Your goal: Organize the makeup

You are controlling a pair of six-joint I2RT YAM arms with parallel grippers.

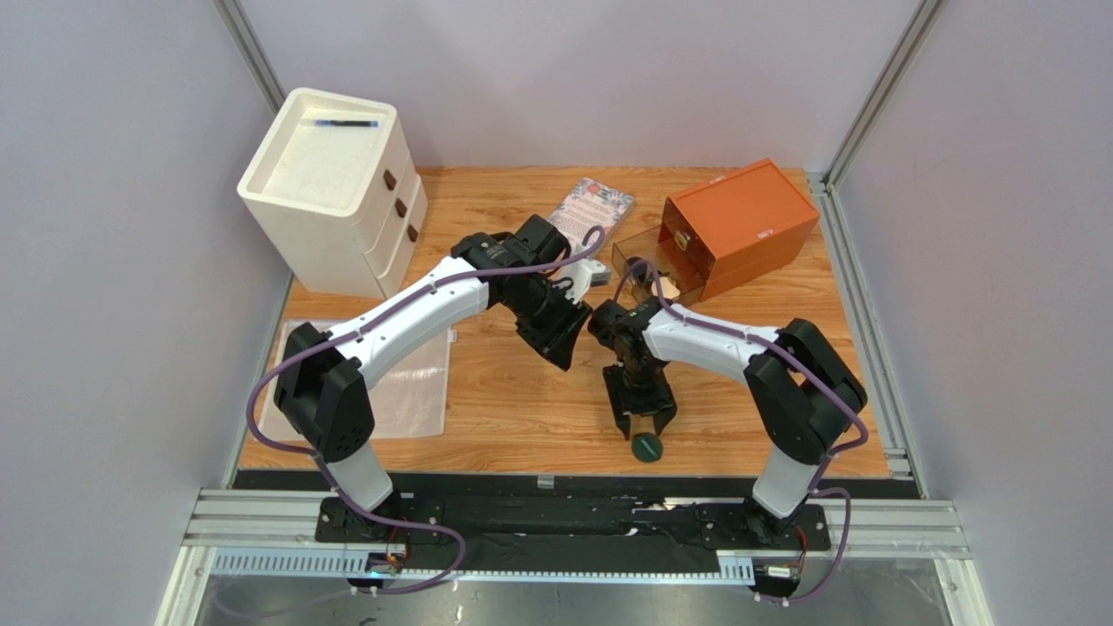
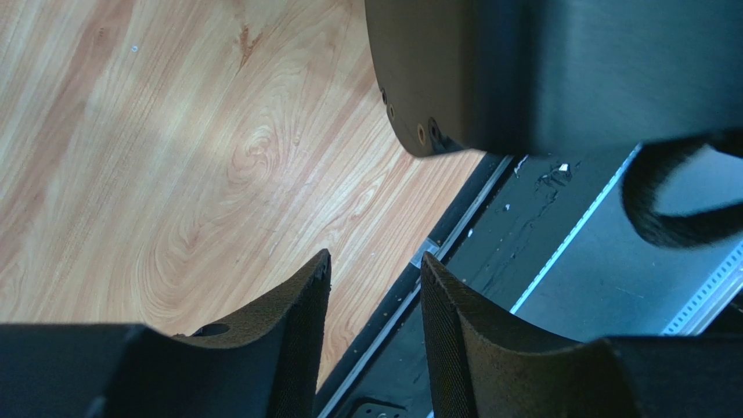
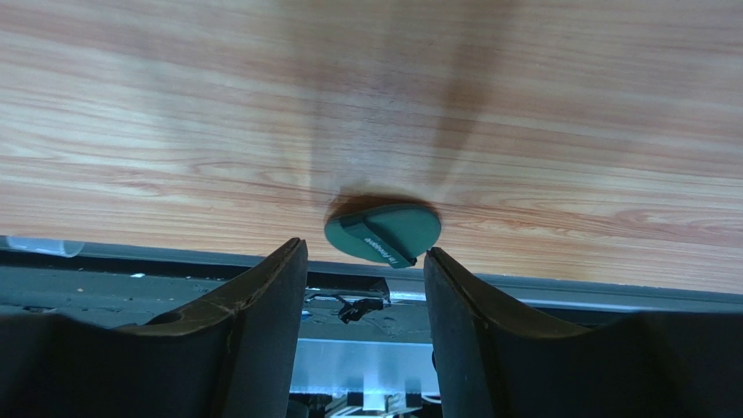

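Dark-green disc (image 3: 384,231): at worktop (image 3: 174,131) edge, just past right gripper (image 3: 364,257), jaws parted, empty. Left gripper (image 2: 375,266): parted, empty.

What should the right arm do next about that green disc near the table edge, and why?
Likely lower the right tool slightly so its fingers straddle the disc before closing. The wrist view shows the disc lying on the table just beyond the fingertips, lined up with the open gap but not yet inside it.
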